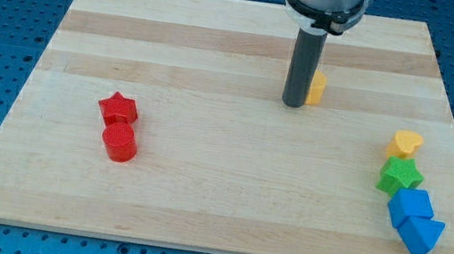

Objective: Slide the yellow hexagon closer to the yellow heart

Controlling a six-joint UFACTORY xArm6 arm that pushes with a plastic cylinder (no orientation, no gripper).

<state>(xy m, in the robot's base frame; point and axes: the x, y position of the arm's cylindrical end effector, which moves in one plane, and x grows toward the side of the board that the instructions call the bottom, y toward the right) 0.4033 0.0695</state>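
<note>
The yellow hexagon (317,88) sits in the upper middle of the wooden board (203,168), partly hidden behind my rod. My tip (292,104) rests on the board just left of the hexagon and slightly in front of it, touching or nearly touching it. The yellow heart (406,143) lies near the view's right edge, below and to the right of the hexagon, well apart from it.
A green star (400,176) sits just below the heart. A blue cube (412,207) and a blue triangle (422,235) follow below it. A red star (118,109) and a red cylinder (119,142) sit at the view's left.
</note>
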